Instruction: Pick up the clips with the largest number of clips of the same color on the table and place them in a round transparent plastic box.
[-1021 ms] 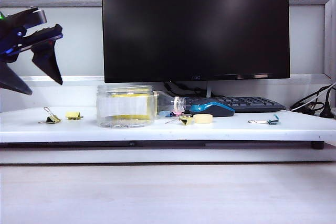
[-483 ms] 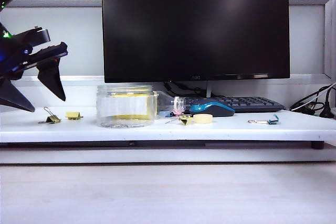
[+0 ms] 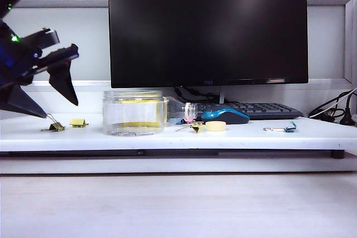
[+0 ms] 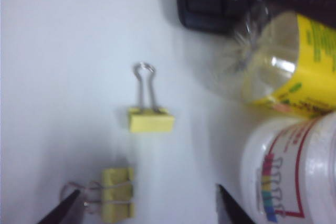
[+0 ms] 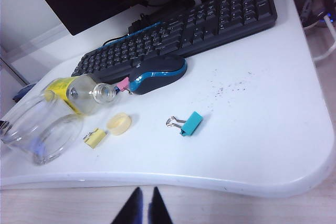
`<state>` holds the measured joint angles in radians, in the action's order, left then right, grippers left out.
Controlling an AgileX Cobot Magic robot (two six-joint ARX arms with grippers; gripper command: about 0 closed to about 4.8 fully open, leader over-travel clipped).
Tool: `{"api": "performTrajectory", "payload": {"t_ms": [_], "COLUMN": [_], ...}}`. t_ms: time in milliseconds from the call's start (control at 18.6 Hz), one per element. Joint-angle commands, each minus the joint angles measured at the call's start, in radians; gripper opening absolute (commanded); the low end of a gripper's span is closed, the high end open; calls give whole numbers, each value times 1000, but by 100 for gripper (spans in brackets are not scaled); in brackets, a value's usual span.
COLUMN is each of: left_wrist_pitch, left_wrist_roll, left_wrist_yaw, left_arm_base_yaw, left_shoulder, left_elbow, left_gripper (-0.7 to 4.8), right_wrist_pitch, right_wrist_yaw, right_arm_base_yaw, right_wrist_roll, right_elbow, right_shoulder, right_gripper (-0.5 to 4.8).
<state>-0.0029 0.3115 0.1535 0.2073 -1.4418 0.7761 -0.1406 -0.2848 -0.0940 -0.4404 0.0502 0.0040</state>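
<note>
Two yellow clips lie at the table's left end, one (image 3: 54, 126) with its wire handle raised and one (image 3: 78, 122) beside it. A third yellow clip (image 3: 197, 128) sits right of the round transparent plastic box (image 3: 134, 113). My left gripper (image 3: 61, 110) hangs open just above the two left clips, nothing between its fingers. In the left wrist view it (image 4: 148, 190) spans one clip (image 4: 117, 201), with the other clip (image 4: 151, 120) farther off and the box (image 4: 294, 177) beside one fingertip. My right gripper (image 5: 145, 192) is shut and empty, off the table's front edge.
A clear bottle (image 3: 179, 110) lies behind the box. A blue-black mouse (image 3: 225, 115), a pale yellow disc (image 3: 215, 126) and a keyboard (image 3: 256, 109) sit mid-table, under a large monitor (image 3: 207, 26). A teal clip (image 3: 283, 129) lies to the right, with cables (image 3: 334, 112) at the far right.
My left gripper has come down and to the right, closer to the two left clips, still open. The right gripper and all objects have stayed put.
</note>
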Motion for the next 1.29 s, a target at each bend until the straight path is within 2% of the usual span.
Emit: {"api": "performTrajectory", "payload": {"t_ms": [54,1074,1128,1182,1235,1289], "left_wrist_pitch": [14,61,61,61,61,62], "left_wrist_roll": [3,3,3,2,2,2], "left_wrist_yaw": [-1,-23,-23,-23,-23,-23], "left_arm_base_yaw": [2,1,1,1,1,1], "left_shoulder": [-13,-56,-56,-56,-56,-56], "left_elbow": [4,4,4,4,4,4], "left_gripper": [272,263,254,194,100,75], "right_wrist_pitch": [18,16,16,16,16,16], "right_wrist_yaw": [-3,-3,-3,-3,-3,-3], "right_arm_base_yaw": [0,1,1,1,1,1], "right_wrist_roll": [3,23,23,23,23,23], "right_elbow": [6,6,6,6,6,6], "right_shoulder": [-2,-2,-2,-2,-2,-2], "right_gripper": [30,30,30,30,30,30]}}
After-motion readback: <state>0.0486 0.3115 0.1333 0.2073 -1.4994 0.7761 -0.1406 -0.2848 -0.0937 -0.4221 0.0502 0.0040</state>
